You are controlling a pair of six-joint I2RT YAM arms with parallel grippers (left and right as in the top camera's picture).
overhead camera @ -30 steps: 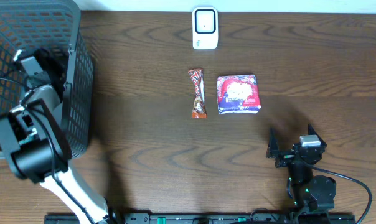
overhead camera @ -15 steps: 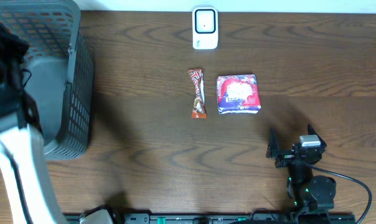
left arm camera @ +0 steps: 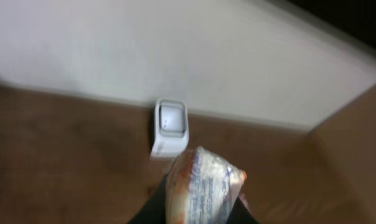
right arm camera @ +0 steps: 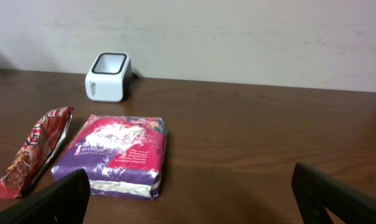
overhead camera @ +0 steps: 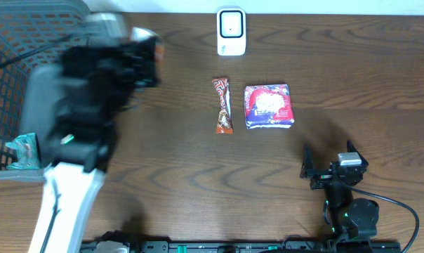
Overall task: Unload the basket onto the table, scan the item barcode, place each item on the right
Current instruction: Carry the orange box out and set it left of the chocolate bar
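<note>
Between the fingers of my left gripper (left arm camera: 197,214) sat a snack packet (left arm camera: 203,186), pinched tight, and the scanner (left arm camera: 171,126) stood ahead of it. My right gripper (right arm camera: 194,202) was spread wide over the table (right arm camera: 250,143), holding nothing.

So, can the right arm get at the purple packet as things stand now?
Probably yes: its jaws stand open facing the purple packet, with only bare table between.

We see heavy motion blur on the left arm (overhead camera: 93,105) overhead; left wrist view soft, dim; right wrist sharp, evenly lit.
</note>
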